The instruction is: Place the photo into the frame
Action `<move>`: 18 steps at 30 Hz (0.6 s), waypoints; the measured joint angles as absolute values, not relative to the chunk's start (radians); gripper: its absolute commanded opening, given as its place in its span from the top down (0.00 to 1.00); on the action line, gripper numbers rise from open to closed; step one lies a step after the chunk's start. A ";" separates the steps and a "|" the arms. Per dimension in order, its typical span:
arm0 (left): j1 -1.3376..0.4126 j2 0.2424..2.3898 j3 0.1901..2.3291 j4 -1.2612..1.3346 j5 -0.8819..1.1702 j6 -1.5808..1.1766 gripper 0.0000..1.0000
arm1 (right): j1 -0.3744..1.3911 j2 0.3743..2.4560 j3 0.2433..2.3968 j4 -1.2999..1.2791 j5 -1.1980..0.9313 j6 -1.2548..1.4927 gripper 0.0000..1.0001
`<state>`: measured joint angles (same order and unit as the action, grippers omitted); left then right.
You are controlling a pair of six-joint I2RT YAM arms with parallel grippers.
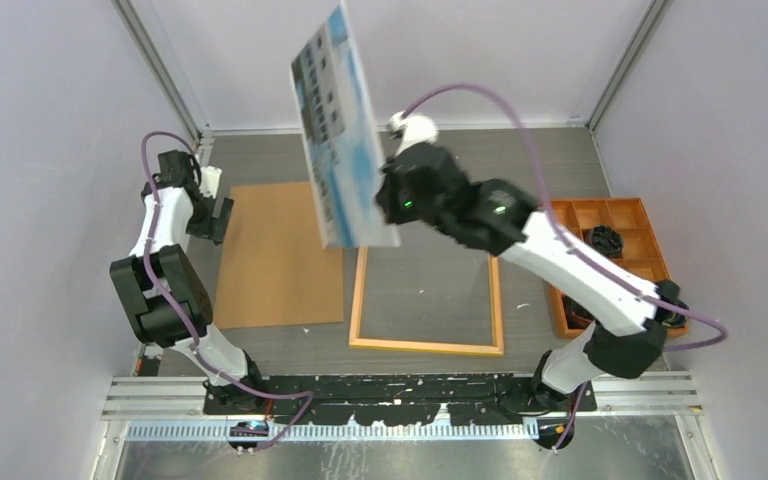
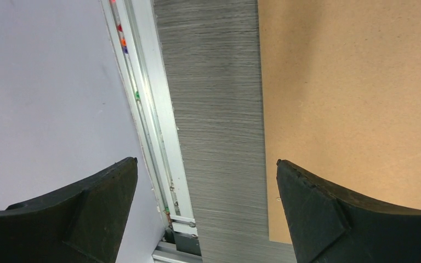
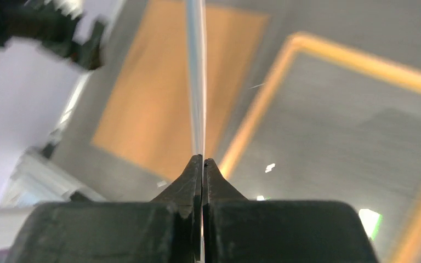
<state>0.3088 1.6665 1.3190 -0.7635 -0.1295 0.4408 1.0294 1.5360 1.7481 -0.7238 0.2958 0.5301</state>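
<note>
Top external view: the photo (image 1: 338, 130) is held aloft, nearly on edge, at upper centre, above the far left corner of the frame (image 1: 426, 347) lying flat at lower centre. It is pinched near its lower corner by the tightly closed right gripper (image 3: 203, 164), with the arm stretched forward and leftward. Carrying is judged to be the step in hand. Next, the photo must be tilted flat and lowered squarely into the frame. The left gripper (image 2: 207, 181) is spread wide, with nothing held, at the left edge of the board (image 2: 356, 109).

Left arm folded by the counter's left edge, left pincer (image 2: 207, 164) pointing down, jaws spread wide. Right arm stretched high over the counter's middle, right pincer (image 3: 203, 160) clamped on the photo (image 1: 338, 130).
</note>
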 measured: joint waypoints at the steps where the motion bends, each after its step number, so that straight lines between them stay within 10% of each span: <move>1: 0.309 1.664 1.324 -0.768 -0.125 0.436 0.00 | 1.019 1.522 1.807 -0.799 0.353 0.505 0.99; 9: 0.291 1.662 1.322 -0.807 -0.088 0.403 0.00 | 0.993 1.489 2.054 -1.396 0.922 0.495 0.99; 18: 0.266 1.651 1.271 -0.804 -0.081 0.400 0.00 | 0.997 1.599 1.843 -1.548 1.003 0.541 0.99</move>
<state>0.2657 1.6508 1.2713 -0.8043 -0.0811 0.4004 0.9974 1.5993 1.8427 -1.5482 1.0031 0.5407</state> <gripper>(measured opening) 0.996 0.020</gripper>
